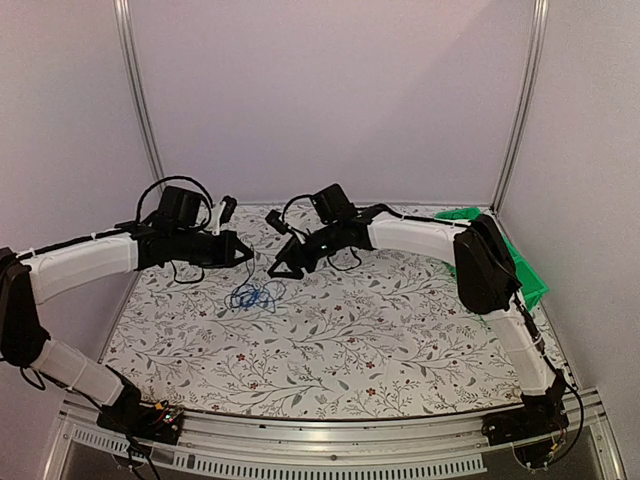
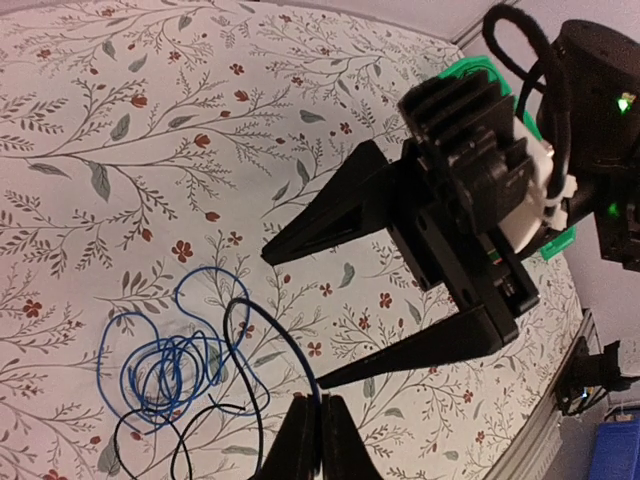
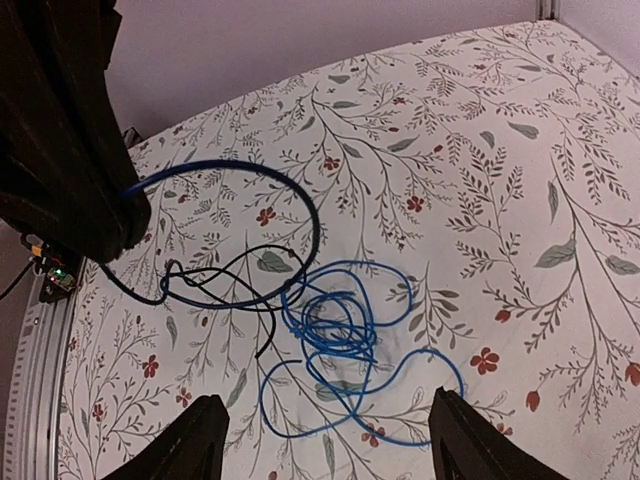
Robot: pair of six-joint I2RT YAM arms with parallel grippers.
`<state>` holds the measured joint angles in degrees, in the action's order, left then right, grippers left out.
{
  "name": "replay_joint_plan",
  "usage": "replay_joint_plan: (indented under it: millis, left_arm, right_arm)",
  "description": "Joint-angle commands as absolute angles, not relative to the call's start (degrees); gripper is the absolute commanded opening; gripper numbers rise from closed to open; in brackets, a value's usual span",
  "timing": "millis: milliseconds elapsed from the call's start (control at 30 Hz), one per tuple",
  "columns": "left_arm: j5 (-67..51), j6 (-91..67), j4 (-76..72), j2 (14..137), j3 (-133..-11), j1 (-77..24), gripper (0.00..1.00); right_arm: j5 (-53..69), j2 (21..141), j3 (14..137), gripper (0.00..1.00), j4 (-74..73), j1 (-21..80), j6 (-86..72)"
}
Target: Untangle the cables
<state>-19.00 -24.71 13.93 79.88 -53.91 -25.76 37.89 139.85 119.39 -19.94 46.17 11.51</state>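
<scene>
Although one strand is in a grip, separation looks barely begun.

**Item:** cables (image 1: 255, 295), a blue cable (image 3: 335, 330) and a black cable (image 3: 230, 290), lying together near the middle of the floral worktop (image 1: 400, 340).

**Condition:** the blue cable is bunched in small overlapping loops with wider loops round them. The black cable rises off the surface in an arc, its lower strands crossing the edge of the blue bunch.

**Left end effector** (image 2: 320, 420): pinched tight on the raised black cable.

**Right end effector** (image 2: 292, 320): fingers spread wide, empty, poised above the bunch.

**Outstanding, by judgement:** draw the black cable clear of the blue, then open out the blue loops. Nothing is yet laid apart.
</scene>
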Motion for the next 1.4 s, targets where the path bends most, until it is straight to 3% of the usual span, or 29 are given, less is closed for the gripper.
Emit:
replay_joint_plan:
  millis: [0,167,300,367,467,567,733,933,1167,1367]
  left_arm:
    - [-18.69,-26.55,16.91,75.66,-54.91,-25.8,0.0]
    - [-21.19,-28.45,17.11,72.06,-56.57,-25.9,0.0]
    - [-22.01,-30.07,17.47,69.27,-59.6,-25.94,0.0]
    - [-22.0,-30.84,17.87,67.84,-61.97,-26.08,0.0]
    - [-21.6,-31.59,18.33,65.93,-66.21,-26.13,0.0]
    - [-19.82,-31.16,18.3,64.61,-67.84,-26.15,0.0]
    - [-14.3,-29.89,17.68,63.85,-65.01,-26.03,0.0]
    - [-14.63,-30.54,14.44,65.2,-61.03,-26.04,0.0]
    - [-17.13,-31.7,11.48,68.01,-58.37,-26.1,0.0]
    - [-19.2,-32.97,9.9,69.51,-57.77,-26.06,0.0]
  right_arm:
    - [45.29,144.3,121.43,0.75,-9.36,47.3,3.98]
    - [51.73,148.46,123.99,0.78,-3.1,48.92,-4.25]
    - [49.13,150.77,125.02,0.77,-0.79,50.72,-6.22]
    - [46.65,152.35,125.0,0.7,-0.53,51.01,-8.72]
    - [45.16,154.27,124.4,0.53,-0.53,51.0,-9.93]
    - [44.93,154.39,123.81,0.47,-2.88,50.74,-8.66]
    - [47.19,147.45,117.6,0.51,-4.68,48.92,-4.99]
    - [42.17,129.38,105.27,0.59,-8.48,48.48,11.05]
    - [35.03,124.0,108.01,0.62,-15.74,48.58,21.41]
    - [34.99,126.1,112.94,0.64,-18.52,48.84,23.61]
